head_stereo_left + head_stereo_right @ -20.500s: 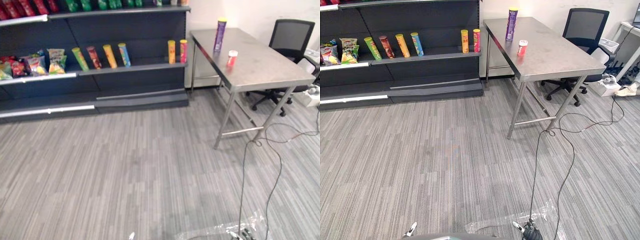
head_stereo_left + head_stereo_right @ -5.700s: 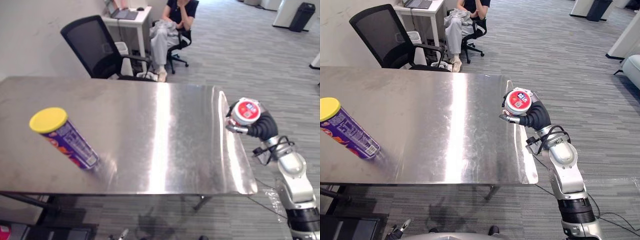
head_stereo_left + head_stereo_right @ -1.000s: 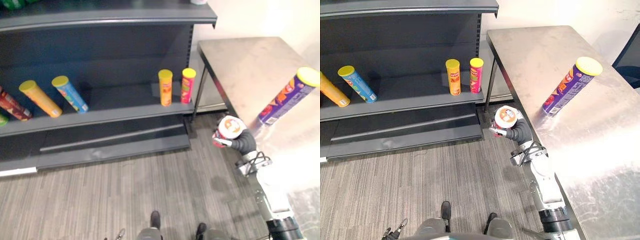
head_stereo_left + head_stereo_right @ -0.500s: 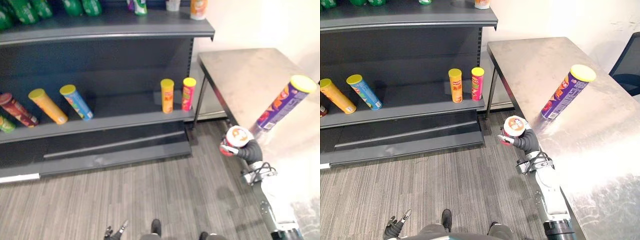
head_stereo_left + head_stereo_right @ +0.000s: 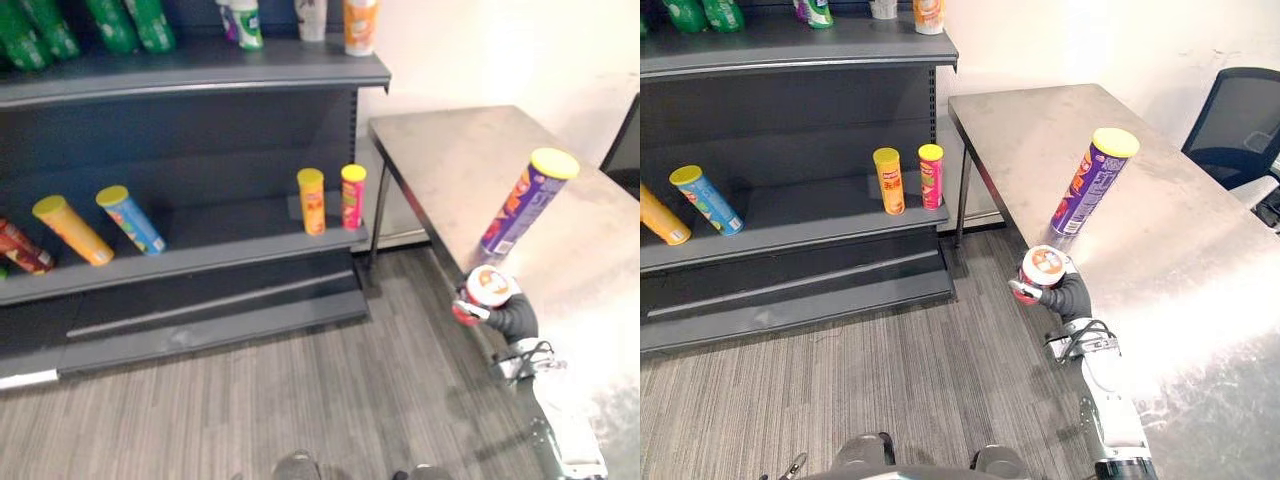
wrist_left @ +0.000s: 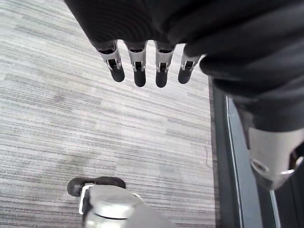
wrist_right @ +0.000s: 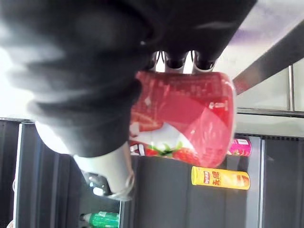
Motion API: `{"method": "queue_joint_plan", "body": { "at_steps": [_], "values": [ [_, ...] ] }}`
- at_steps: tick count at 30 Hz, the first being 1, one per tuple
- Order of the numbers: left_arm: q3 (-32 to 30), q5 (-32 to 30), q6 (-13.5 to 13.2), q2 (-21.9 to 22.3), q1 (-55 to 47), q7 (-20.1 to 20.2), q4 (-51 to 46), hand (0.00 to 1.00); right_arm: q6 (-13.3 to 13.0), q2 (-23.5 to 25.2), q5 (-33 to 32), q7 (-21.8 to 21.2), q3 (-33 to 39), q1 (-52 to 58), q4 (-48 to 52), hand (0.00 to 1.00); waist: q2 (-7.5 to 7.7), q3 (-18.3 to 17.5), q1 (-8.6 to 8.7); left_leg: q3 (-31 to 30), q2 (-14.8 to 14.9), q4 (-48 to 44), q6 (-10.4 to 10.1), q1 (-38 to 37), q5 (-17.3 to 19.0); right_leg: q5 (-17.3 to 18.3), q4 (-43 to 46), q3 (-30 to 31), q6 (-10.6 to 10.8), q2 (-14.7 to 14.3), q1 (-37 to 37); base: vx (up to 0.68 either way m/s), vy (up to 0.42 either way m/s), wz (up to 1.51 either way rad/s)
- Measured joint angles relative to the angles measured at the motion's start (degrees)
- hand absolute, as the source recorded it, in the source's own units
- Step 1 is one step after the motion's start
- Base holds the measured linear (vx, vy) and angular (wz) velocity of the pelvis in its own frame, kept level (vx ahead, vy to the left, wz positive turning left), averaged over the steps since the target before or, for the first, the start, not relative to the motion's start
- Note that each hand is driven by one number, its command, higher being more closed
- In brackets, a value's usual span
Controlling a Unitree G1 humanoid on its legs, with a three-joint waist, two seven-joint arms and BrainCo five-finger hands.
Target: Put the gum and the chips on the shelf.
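The gum tub [image 5: 1044, 266], red with a white lid, is sitting in the right hand [image 5: 1070, 296], whose fingers and thumb are curling round its side and grasping it. The hand is holding the tub above the grey floor [image 5: 890, 360], just beside the left edge of the steel table [image 5: 1200, 270], with the lid facing upward. The chips can [image 5: 1087, 181], purple with a yellow lid, is standing on the table a little farther away than the hand and apart from it.

To the left, a dark shelf unit [image 5: 790, 215] is standing against the wall. A yellow can [image 5: 888, 180] and a pink can [image 5: 931, 175] are standing side by side at the right end of its middle board. A blue can [image 5: 702, 199] and an orange can [image 5: 655, 222] are sitting farther left. Green bottles [image 5: 120, 22] are lining the top board. A black chair [image 5: 1230, 110] is standing at the far right, beyond the table.

The left hand [image 6: 137, 66] is hanging over the floor with its fingers loose and straight, holding nothing.
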State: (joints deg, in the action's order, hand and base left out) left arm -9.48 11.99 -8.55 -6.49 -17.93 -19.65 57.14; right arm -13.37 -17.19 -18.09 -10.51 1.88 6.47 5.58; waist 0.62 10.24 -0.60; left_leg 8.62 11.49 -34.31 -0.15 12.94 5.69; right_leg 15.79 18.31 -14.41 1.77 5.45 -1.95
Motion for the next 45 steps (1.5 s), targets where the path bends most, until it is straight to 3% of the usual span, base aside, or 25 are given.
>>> {"method": "queue_joint_plan", "body": {
  "at_steps": [2, 3, 6, 8, 10, 11, 12, 14, 15, 18, 24, 26, 28, 29, 31, 34, 36, 38, 39, 40, 42, 45],
  "values": [
    [0.01, 0.00, 0.14, 0.83, -1.09, 0.19, 0.03, 0.00, -0.06, 0.23, 0.06, -0.04, -0.07, 0.00, 0.00, 1.00, 0.64, 1.22, -0.87, -1.34, -0.07, -3.87, -0.72, 1.41, -2.19, 0.74, 0.75, 0.89, -0.46, 0.47, -1.22, 0.01, -0.043, -0.10],
    [0.03, 0.00, 0.14, 1.41, -1.39, 0.54, 0.00, 0.00, -0.18, 0.23, 0.07, -0.03, -0.07, -0.01, -0.06, 1.00, 0.19, 1.33, -1.19, -1.51, 0.04, -3.04, -1.50, 1.28, -1.95, 0.99, 1.02, 1.05, -0.75, 0.71, -1.25, 0.01, -0.002, -0.09],
    [0.03, -1.22, -0.18, 1.86, -2.23, 0.93, 0.06, 0.00, -1.06, 0.21, 0.22, 0.34, -0.02, -0.01, -0.96, 1.00, -0.09, 1.64, -1.01, -1.47, 0.05, 6.47, -1.52, 0.37, -1.97, 2.05, 3.00, 1.60, -0.65, 1.31, -0.28, 0.08, 0.091, -0.03],
    [0.03, -1.27, -0.20, 1.92, -1.96, 0.87, 0.07, 0.00, -1.12, 0.20, 0.24, 0.91, 0.01, -0.02, -2.23, 1.00, 0.96, 2.36, -0.86, -2.22, 0.02, 10.90, -1.68, 0.35, -2.13, 3.37, 4.68, 2.33, 0.38, 2.91, -0.42, 0.12, 0.173, -0.11],
    [0.02, -1.26, -0.27, 2.40, -2.03, 0.79, 0.17, 0.00, -1.51, -0.04, 0.20, 0.82, 0.08, -0.08, -2.43, 1.00, 0.93, 2.48, -0.82, -4.86, 0.32, 14.77, -1.76, -0.43, -2.81, 5.22, 6.74, 4.15, 2.43, 4.06, -0.46, 0.14, 0.235, -0.35],
    [0.01, -1.26, -0.35, 2.94, -2.54, 0.68, 0.80, 0.00, -2.27, -0.56, 0.07, 0.21, 0.44, 0.01, -2.37, 1.00, 0.10, 2.60, -0.64, -3.93, 1.42, 15.02, -5.68, -1.60, -3.71, 7.00, 8.79, 5.44, 4.19, 4.80, -1.09, 0.20, 0.317, -0.39],
    [0.08, -1.26, -0.31, 2.74, -1.65, 0.63, 1.70, 0.00, -2.36, -0.42, 0.01, -0.40, 0.60, 0.51, -2.45, 1.00, 1.28, 2.76, -0.32, -1.99, -0.37, 12.01, -5.80, -1.93, -0.63, 7.78, 9.38, 6.44, 4.96, 7.26, -1.90, 0.21, 0.307, -0.32],
    [0.21, -1.69, -0.16, 1.70, -0.92, 0.78, 1.62, 0.00, -2.64, -0.52, 0.01, -1.10, 1.35, 0.50, -1.76, 1.00, 2.48, 2.59, 0.48, -0.97, -1.64, 7.44, -4.71, -0.27, 3.08, 7.44, 7.35, 7.02, 5.57, 9.06, -2.81, 0.21, 0.306, -0.12],
    [0.22, -1.80, -0.04, 1.11, 0.03, 0.78, 1.55, 0.00, -3.46, -0.29, 0.01, -1.01, 2.27, 0.91, -1.34, 1.00, 3.08, 2.39, 0.85, -0.29, -2.59, 5.28, -4.17, 0.80, 4.79, 6.56, 5.64, 6.88, 7.04, 10.25, -3.37, 0.23, 0.320, -0.04],
    [1.02, -2.08, -0.14, 0.00, 1.82, 0.92, 1.03, 0.00, -3.46, -0.09, 0.03, -0.05, 3.31, 2.54, 0.12, 1.00, 3.54, 2.16, 0.97, 0.70, -5.04, 2.41, -2.14, 1.77, 7.93, 2.54, 3.48, 7.19, 8.75, 12.90, -4.41, 0.30, 0.353, 0.04],
    [2.35, -2.09, -0.89, -0.36, 2.13, 0.88, 1.00, 0.00, -3.35, 0.76, 0.05, -0.14, 3.32, 2.72, 0.58, 1.00, 3.80, 1.22, 0.13, 2.67, -7.88, 7.83, -0.16, -0.83, 8.33, -8.12, 1.58, 7.03, 8.87, 14.94, -3.94, 0.17, 0.178, 0.01],
    [2.34, -2.12, -0.86, -0.46, 1.86, 0.85, 1.08, 0.00, -3.46, 0.77, 0.08, -0.09, 3.33, 2.78, 0.50, 1.00, 4.02, -0.08, -0.38, 3.08, -9.06, 11.93, 0.93, -2.08, 7.59, -11.98, 6.00, 7.01, 6.54, 15.91, -0.32, 0.15, 0.148, 0.06],
    [2.32, -2.38, -0.87, -0.52, 1.84, 0.69, 1.00, 0.00, -3.56, 0.80, 0.11, -0.01, 2.92, 2.45, 0.36, 1.00, 4.05, -0.14, -1.19, 2.94, -9.85, 14.89, 1.71, -4.69, 7.18, -16.50, 17.33, 7.36, 1.38, 17.24, 5.62, 0.15, 0.106, -0.01],
    [2.31, -2.69, -0.86, -0.49, 1.70, 0.60, 1.01, 0.00, -3.57, 0.84, 0.11, 0.02, 2.31, 2.21, 0.16, 1.00, 4.09, -0.09, -1.27, 2.81, -9.89, 15.42, 1.94, -5.72, 7.30, -16.79, 21.20, 7.89, 1.63, 17.19, 7.34, 0.15, 0.058, 0.00],
    [1.79, -3.45, -0.82, -0.49, 0.64, -0.29, 0.87, 0.00, -3.57, 0.91, 0.14, -0.02, -0.90, -0.05, -0.87, 1.00, 3.93, -0.02, -1.25, 2.86, -9.36, 17.73, 2.11, -10.15, 7.38, -10.61, 30.32, 6.92, 0.36, 14.47, 11.47, 0.18, -0.007, -0.06],
    [0.03, -3.40, -0.80, -0.41, 0.41, -0.60, -0.26, 0.00, -3.54, 0.89, 0.12, 0.03, -3.03, -3.37, -2.09, 1.00, 3.57, 0.06, -1.29, 2.90, -7.16, 20.00, 1.43, -13.23, 7.64, -4.69, 24.68, 3.38, 0.18, 8.78, 15.79, 0.16, -0.087, -0.07],
    [0.01, -3.31, -0.77, -0.62, 0.96, -0.83, -0.66, 0.00, -3.54, 0.75, 0.04, 0.24, -3.07, -4.26, -2.08, 1.00, 3.39, 0.16, -1.11, 1.49, -5.66, 19.33, 0.10, -13.08, 8.21, -4.96, 16.57, 3.51, 0.57, 6.25, 17.82, 0.16, -0.168, 0.23],
    [0.01, -3.28, -0.73, -0.78, 1.54, -1.27, -0.70, 0.00, -3.54, 0.42, 0.04, 0.71, -3.07, -4.34, -2.09, 1.00, 3.52, 0.19, -1.07, -0.33, -4.71, 17.79, -1.72, -12.96, 9.36, -7.14, 6.77, 4.31, 2.09, 5.58, 17.42, 0.23, -0.282, 0.49],
    [-0.18, -3.19, -0.75, -1.54, 1.57, -1.62, -0.93, 0.00, -3.54, 0.50, 0.04, 1.17, -3.33, -4.50, -2.09, 1.00, 4.72, -0.07, -1.16, -1.49, -5.05, 16.37, -3.65, -12.70, 10.69, -12.79, -0.11, 5.32, 1.99, 5.89, 16.14, 0.20, -0.292, 0.55],
    [-0.60, -3.17, -0.74, -1.71, 1.76, -1.62, -0.99, 0.00, -3.55, 0.37, 0.04, 1.25, -3.48, -4.72, -2.12, 1.00, 5.84, -0.07, -1.24, -1.81, -5.21, 15.50, -4.34, -12.81, 11.45, -15.65, -1.62, 5.49, 3.60, 6.57, 15.65, 0.17, -0.285, 0.45],
    [-1.34, -3.12, -0.16, 0.35, 2.41, -1.74, -1.13, 0.00, -3.32, 0.21, 0.01, 1.32, -3.85, -6.99, -3.59, 1.00, 2.13, 0.10, -1.49, -2.74, -0.90, 15.39, -6.43, -13.03, 12.19, -13.51, -1.53, 2.27, 2.15, 2.75, 14.38, 0.16, -0.267, 0.20],
    [-2.66, -3.11, 0.12, 1.26, 2.42, -2.10, -1.00, 0.00, -3.07, 0.21, 0.00, 1.27, -4.61, -8.98, -4.28, 1.00, 0.84, 0.12, -1.78, -2.75, 1.50, 19.55, -8.60, -14.15, 9.87, -12.98, -2.47, 1.21, 0.82, 0.17, 14.45, 0.15, -0.215, 0.02]
  ]
}}
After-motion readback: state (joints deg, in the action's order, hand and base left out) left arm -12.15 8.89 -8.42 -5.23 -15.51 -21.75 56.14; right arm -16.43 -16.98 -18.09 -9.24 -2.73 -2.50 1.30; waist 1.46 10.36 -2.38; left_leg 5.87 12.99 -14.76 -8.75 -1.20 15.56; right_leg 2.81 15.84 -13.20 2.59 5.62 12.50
